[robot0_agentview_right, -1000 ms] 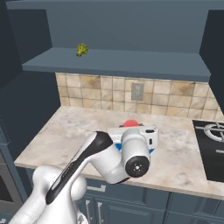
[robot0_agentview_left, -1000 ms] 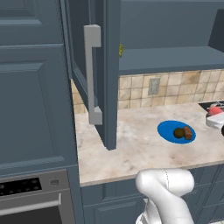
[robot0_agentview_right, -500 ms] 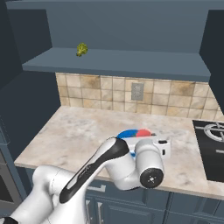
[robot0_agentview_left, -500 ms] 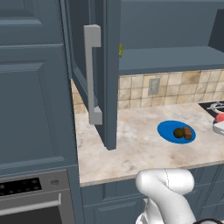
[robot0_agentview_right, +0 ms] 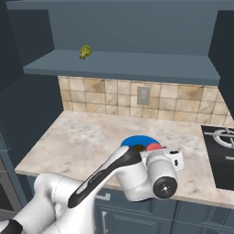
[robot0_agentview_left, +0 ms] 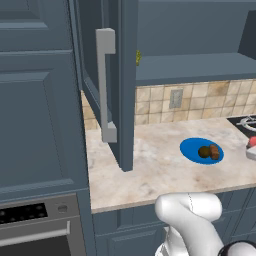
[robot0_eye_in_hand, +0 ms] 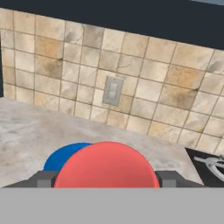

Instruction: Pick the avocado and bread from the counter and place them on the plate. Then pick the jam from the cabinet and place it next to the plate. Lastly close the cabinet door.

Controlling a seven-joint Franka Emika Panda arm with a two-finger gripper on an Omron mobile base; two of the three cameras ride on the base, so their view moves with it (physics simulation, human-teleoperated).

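The blue plate lies on the counter with the dark avocado and the brown bread on it. The jam, a jar with a red lid, sits between my fingers in the hand view. My gripper is shut on it. In the left base view the jam and gripper are at the right edge, just right of the plate and low over the counter. From the right base view the red lid peeks out behind my wrist, beside the plate.
The cabinet door stands open over the counter's left part. A small yellow-green thing sits on the cabinet shelf. A black stove borders the counter on the right. An outlet is on the tiled wall.
My arm has swung right and come down with the jam, from above the plate's right side to low over the counter beside it.
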